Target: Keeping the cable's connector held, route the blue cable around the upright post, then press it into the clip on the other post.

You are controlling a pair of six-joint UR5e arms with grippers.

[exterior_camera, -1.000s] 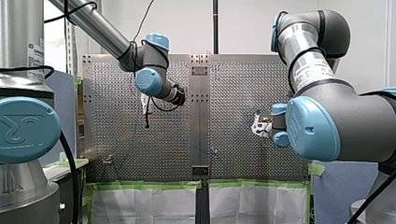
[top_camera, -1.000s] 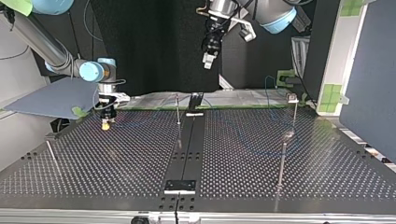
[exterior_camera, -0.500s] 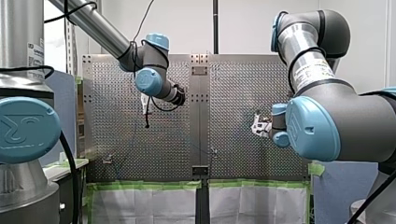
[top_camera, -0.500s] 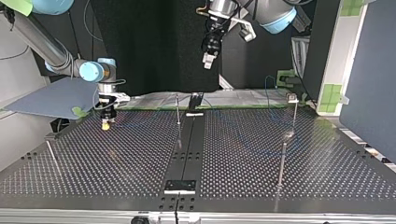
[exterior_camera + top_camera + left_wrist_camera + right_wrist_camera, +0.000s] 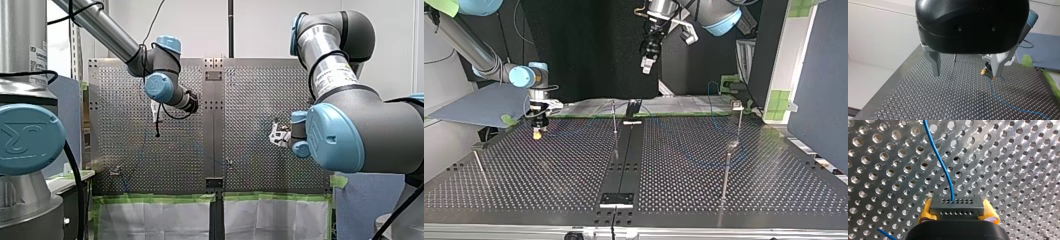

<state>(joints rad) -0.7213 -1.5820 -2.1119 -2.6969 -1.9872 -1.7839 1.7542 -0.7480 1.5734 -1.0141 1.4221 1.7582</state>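
In the right wrist view my right gripper [image 5: 957,213] has its yellow pads [image 5: 925,212] shut on the grey connector [image 5: 957,206]. The blue cable [image 5: 940,161] leaves the connector and runs ahead over the perforated plate. At the top view's left this gripper [image 5: 538,131] sits low over the table. My left gripper [image 5: 965,71] stands open with nothing between its metal fingers [image 5: 934,64]. It hangs high above the table's far middle [image 5: 646,61]. Past its fingers the cable [image 5: 1008,105] trails away from my right gripper [image 5: 987,72]. A thin upright post [image 5: 614,118] stands mid-table, and a clip-topped post [image 5: 738,107] at the far right.
Two more thin posts rise from the table, one near the front right [image 5: 726,172] and one at the left edge [image 5: 478,162]. A dark centre strip [image 5: 624,160] with bracket plates runs down the table. A grey board [image 5: 484,105] lies behind my right arm.
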